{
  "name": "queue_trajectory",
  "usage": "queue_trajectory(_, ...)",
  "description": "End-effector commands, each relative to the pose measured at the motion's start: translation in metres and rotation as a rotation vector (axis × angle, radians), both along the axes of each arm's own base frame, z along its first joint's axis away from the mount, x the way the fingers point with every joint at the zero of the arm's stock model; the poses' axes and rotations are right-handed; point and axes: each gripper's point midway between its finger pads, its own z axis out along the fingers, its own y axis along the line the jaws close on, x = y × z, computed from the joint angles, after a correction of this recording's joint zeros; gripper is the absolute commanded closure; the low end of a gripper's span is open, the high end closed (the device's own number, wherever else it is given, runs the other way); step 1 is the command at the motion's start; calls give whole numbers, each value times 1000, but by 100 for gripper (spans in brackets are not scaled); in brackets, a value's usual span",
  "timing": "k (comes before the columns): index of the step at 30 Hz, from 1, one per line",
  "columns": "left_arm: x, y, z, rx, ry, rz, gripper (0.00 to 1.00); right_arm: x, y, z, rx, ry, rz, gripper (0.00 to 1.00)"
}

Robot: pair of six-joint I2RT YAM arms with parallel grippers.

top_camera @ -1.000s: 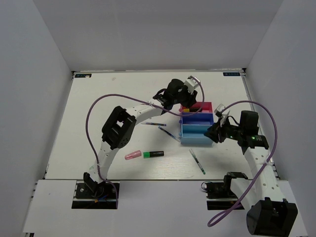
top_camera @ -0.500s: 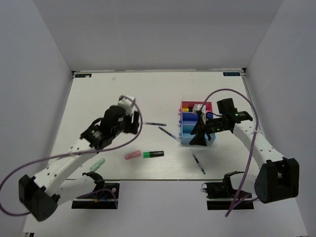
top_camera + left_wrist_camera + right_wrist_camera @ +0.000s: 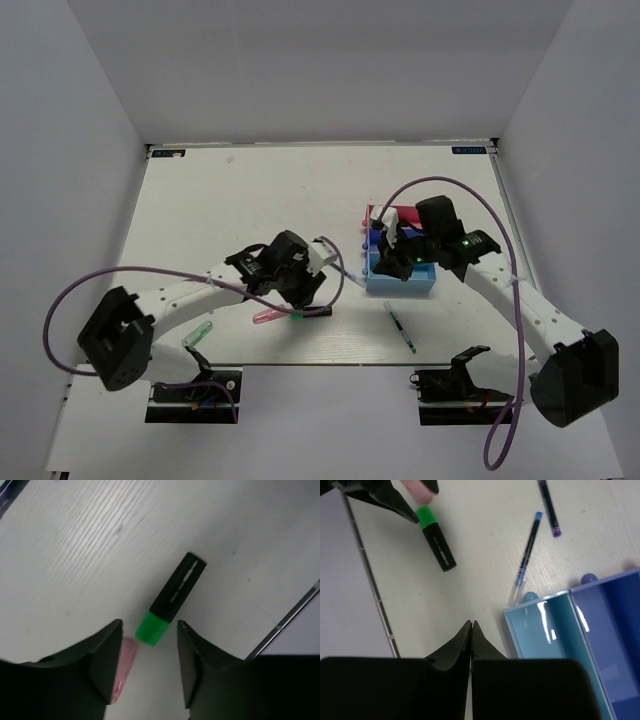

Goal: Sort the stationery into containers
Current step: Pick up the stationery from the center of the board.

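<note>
A black highlighter with a green cap [image 3: 172,597] lies on the table, its green end just between the tips of my open left gripper [image 3: 147,650]. A pink highlighter [image 3: 125,667] lies against the left finger and shows in the top view [image 3: 265,316] too. My left gripper [image 3: 300,298] hovers over both. My right gripper [image 3: 388,263] is shut with nothing seen in it [image 3: 471,625], at the near left corner of the light blue tray [image 3: 545,630]. The purple-blue tray [image 3: 610,620] adjoins it. The pink tray [image 3: 385,213] is largely hidden by the right arm.
A blue-ended pen [image 3: 527,555] and a purple-tipped pen [image 3: 549,505] lie left of the trays. A green-ended pen [image 3: 400,327] lies in front of them. A pale green highlighter [image 3: 198,332] lies near the front left edge. Purple cables trail from both arms.
My left arm has swung from the pink tray out to the left, then down to the pink and black highlighters. My right gripper has moved left over the trays.
</note>
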Motion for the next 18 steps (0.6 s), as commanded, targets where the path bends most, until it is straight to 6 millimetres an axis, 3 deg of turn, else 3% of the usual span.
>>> queue_trajectory(1, 2, -51, 12, -86, -3, -185, 46, 11, -18, -1, -52, -43, -139, 100)
queue_trajectory(3, 1, -61, 13, -85, 7, -203, 46, 16, -29, 1, -75, -98, -191, 100)
queue_trajectory(4, 3, -61, 8, -70, 12, -193, 43, 11, -33, -6, -85, -95, -187, 55)
queue_trajectory(6, 14, -58, 17, -80, -7, -94, 35, -3, -29, -10, -71, -76, -101, 18)
queue_trajectory(7, 30, -43, 26, -60, -59, -5, 35, -18, -27, -13, -74, -30, -33, 11)
queue_trajectory(9, 41, -19, 42, -85, -47, 198, 33, -33, -18, -11, -35, -7, 78, 10)
queue_trajectory(10, 43, 8, 39, -17, -53, 300, 33, -40, -14, -16, -24, 32, 132, 10)
queue_trajectory(11, 57, 38, 66, -62, -117, 429, 33, -41, -10, -16, -16, 10, 178, 13)
queue_trajectory(13, 52, 69, 64, -66, -112, 582, 32, -50, 6, -24, 8, 20, 288, 14)
queue_trajectory(14, 44, 101, 74, -76, -127, 684, 27, -50, 11, -22, 15, 7, 320, 18)
queue_trajectory(15, 41, 114, 76, -68, -139, 717, 25, -57, 22, -36, -5, 31, 390, 18)
queue_trajectory(17, 26, 146, 87, -54, -181, 797, 18, -57, 33, -45, -10, 9, 456, 21)
queue_trajectory(18, 15, 157, 76, -16, -161, 811, 18, -67, 45, -49, -13, -18, 527, 21)
